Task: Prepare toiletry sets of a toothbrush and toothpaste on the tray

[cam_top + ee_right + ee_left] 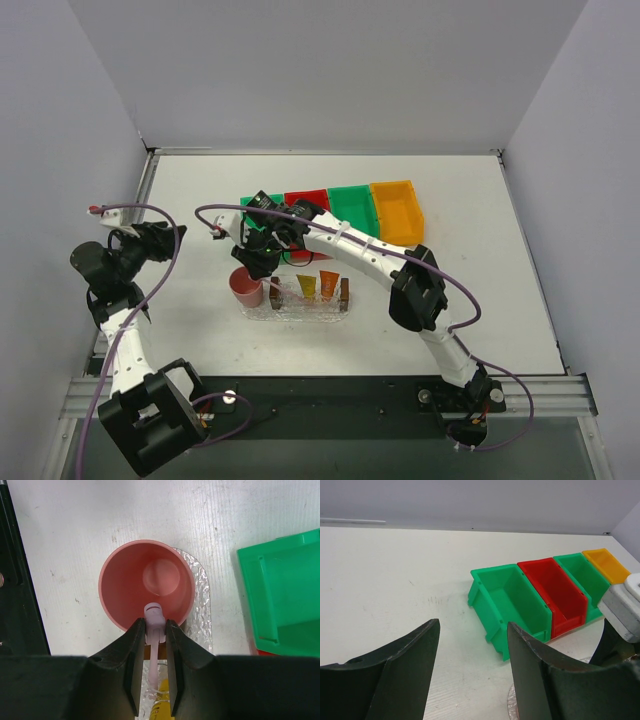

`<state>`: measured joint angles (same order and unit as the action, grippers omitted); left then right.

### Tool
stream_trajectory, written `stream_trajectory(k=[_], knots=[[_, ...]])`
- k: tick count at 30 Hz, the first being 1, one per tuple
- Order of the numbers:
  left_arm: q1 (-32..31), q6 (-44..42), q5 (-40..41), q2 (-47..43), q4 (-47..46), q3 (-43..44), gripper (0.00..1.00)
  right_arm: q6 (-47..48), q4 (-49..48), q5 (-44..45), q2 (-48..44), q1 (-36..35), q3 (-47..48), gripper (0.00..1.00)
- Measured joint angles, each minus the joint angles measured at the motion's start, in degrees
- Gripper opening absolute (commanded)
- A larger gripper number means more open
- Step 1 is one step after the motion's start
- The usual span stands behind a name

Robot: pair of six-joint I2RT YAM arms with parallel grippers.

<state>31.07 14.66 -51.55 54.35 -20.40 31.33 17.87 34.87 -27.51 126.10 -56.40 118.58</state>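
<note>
Right wrist view shows the right gripper (155, 626) pinching the toothbrush (154, 613) just over the rim of the pink cup (114, 587). The left gripper (472, 652) is spread wide and holds nothing.

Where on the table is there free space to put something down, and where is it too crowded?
Bare table lies between the bins and the back wall, in front of the tray up to the near rail, and along the right edge. Crowded: around the pink cup, where the right gripper holds the toothbrush over the tray.
</note>
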Motion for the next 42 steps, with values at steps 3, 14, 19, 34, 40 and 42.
stream_trajectory(k=[3, 14, 19, 34, 40, 42], knots=[[0.1, 0.0, 0.0, 0.0, 0.0, 0.0, 0.66, 0.0, 0.1, 0.0, 0.0, 0.0, 0.0, 0.08], [0.2, 0.0, 0.0, 0.1, 0.0, 0.0, 0.66, 0.2, 0.5, 0.0, -0.9, -0.3, 0.9, 0.06], [0.2, 0.0, 0.0, 0.3, 0.0, 0.0, 0.66, 0.3, 0.5, 0.0, -1.4, -0.4, 1.2, 0.05], [0.2, 0.0, 0.0, 1.6, -0.4, 0.0, 0.66, 1.3, 0.8, -1.1, -2.1, -0.4, 2.0, 0.03], [0.2, 0.0, 0.0, 2.0, -0.5, 0.0, 0.66, 1.9, 0.9, -2.0, -2.2, -0.4, 2.0, 0.02], [0.2, 0.1, 0.0, 2.1, -0.8, 0.0, 0.66, 2.1, 0.9, -2.3, -2.2, -0.4, 2.0, 0.02]])
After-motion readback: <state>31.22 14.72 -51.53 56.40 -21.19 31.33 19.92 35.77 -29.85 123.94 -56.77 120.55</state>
